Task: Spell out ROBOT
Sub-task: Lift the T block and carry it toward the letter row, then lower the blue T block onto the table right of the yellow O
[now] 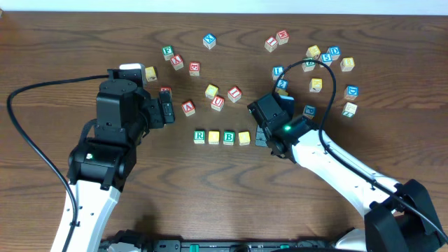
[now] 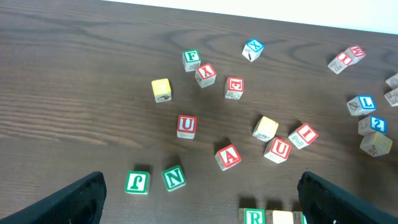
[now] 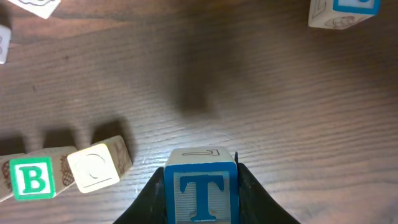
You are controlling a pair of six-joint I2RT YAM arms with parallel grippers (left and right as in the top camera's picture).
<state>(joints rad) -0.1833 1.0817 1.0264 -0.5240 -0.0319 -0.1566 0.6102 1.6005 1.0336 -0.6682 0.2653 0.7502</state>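
Observation:
A row of cubes lies mid-table: green-framed R (image 1: pixel 199 136), a yellow cube (image 1: pixel 214 137), green-framed B (image 1: pixel 229 137) and a second yellow cube (image 1: pixel 243 138). My right gripper (image 1: pixel 260 135) sits just right of the row's end. In the right wrist view it (image 3: pixel 201 175) is shut on the blue-framed T cube (image 3: pixel 201 191), low over the wood. The B (image 3: pixel 31 179) and a pale O-faced cube (image 3: pixel 96 165) lie to its left. My left gripper (image 1: pixel 167 110) hovers open and empty, up and left of the row. The R (image 2: pixel 254 217) shows at the bottom of its view.
Loose cubes are scattered behind the row: red A (image 1: pixel 187 108), red U (image 1: pixel 218 103), a yellow cube (image 1: pixel 211 91) and green N (image 2: pixel 173 178). A cluster of blue and yellow cubes (image 1: pixel 316 85) lies behind my right arm. A blue cube (image 3: pixel 345 11) sits ahead of the T.

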